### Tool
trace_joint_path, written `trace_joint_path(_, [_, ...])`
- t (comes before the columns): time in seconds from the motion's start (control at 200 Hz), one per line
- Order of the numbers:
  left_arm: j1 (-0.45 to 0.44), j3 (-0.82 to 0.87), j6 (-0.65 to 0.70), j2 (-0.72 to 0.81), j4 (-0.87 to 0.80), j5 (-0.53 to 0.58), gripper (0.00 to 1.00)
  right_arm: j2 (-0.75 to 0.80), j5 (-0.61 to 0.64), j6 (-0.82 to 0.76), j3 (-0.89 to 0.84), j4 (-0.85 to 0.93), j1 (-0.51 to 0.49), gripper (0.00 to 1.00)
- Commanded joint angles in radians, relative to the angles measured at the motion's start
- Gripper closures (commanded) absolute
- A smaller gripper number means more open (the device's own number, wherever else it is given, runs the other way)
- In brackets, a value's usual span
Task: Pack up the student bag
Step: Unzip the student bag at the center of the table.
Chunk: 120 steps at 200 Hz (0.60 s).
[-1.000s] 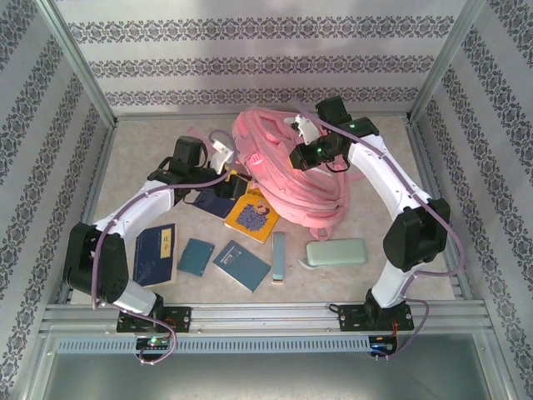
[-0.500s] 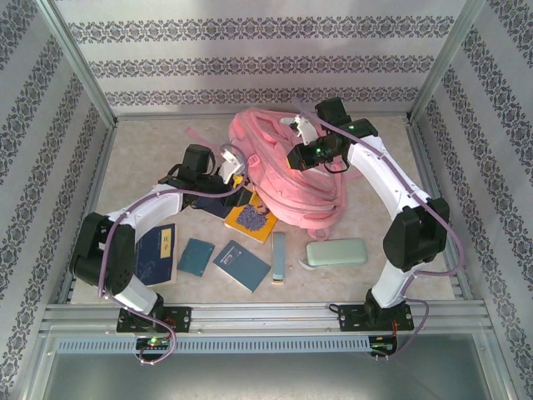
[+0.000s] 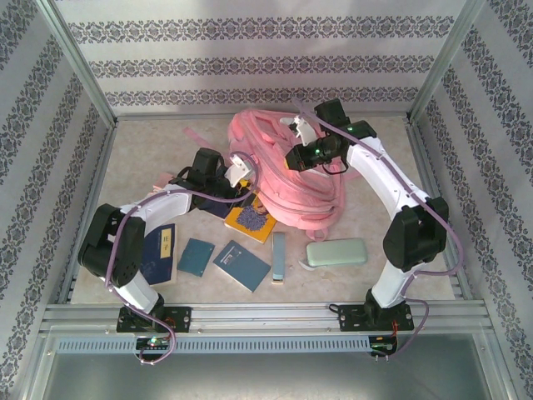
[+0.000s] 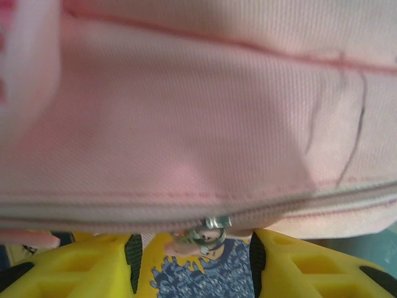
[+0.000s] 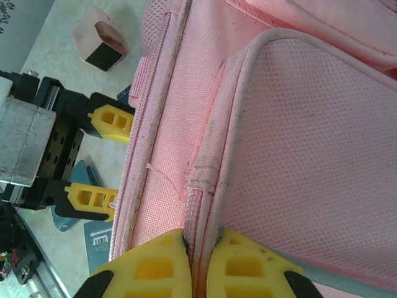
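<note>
The student bag (image 3: 293, 183), big and pink, lies in a heap at the middle back of the table. My right gripper (image 3: 293, 158) is over its upper part and is shut on a pink strap seam of the bag (image 5: 298, 124), pinched between the yellow fingers (image 5: 198, 239). My left gripper (image 3: 243, 171) is at the bag's left edge. It is open, with the metal zip pull (image 4: 208, 233) hanging between its two pads (image 4: 193, 248) and touching neither. Below the pull lies a yellow book with a blue pattern (image 4: 198, 276). The right wrist view also shows the left gripper (image 5: 102, 160) against the bag's side.
In front of the bag lie the yellow book (image 3: 250, 218), a dark blue book (image 3: 156, 254), a small teal book (image 3: 196, 257), a blue book (image 3: 242, 265), a narrow upright item (image 3: 279, 256) and a pale green pencil case (image 3: 336, 252). Patterned walls enclose the table.
My left arm has swung right, up to the bag's edge, and its jaws have narrowed around the zip pull. The right arm keeps its grip and has not moved.
</note>
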State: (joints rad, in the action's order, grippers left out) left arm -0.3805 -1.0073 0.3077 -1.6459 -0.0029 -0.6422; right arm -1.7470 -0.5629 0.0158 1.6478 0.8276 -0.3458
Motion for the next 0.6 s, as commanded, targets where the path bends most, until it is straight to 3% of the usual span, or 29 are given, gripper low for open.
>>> trace_joint_path(0.0, [-0.016,-0.021,0.027,-0.021,0.078,0.019,0.53,0.054,-0.103,-0.004,0.008,-0.091,-0.023,1.00])
trace_joint_path(0.37, [-0.025,-0.030,0.050,-0.068,0.039,0.046,0.95,0.050,-0.057,0.035,-0.004,-0.122,-0.028,1.00])
trace_joint_path(0.445, [-0.025,-0.030,0.044,-0.060,0.028,0.047,1.00,0.048,-0.034,0.056,-0.009,-0.138,-0.028,1.00])
trace_joint_path(0.595, [-0.030,-0.023,0.020,-0.025,0.007,0.042,1.00,0.036,0.046,0.132,-0.019,-0.183,-0.044,1.00])
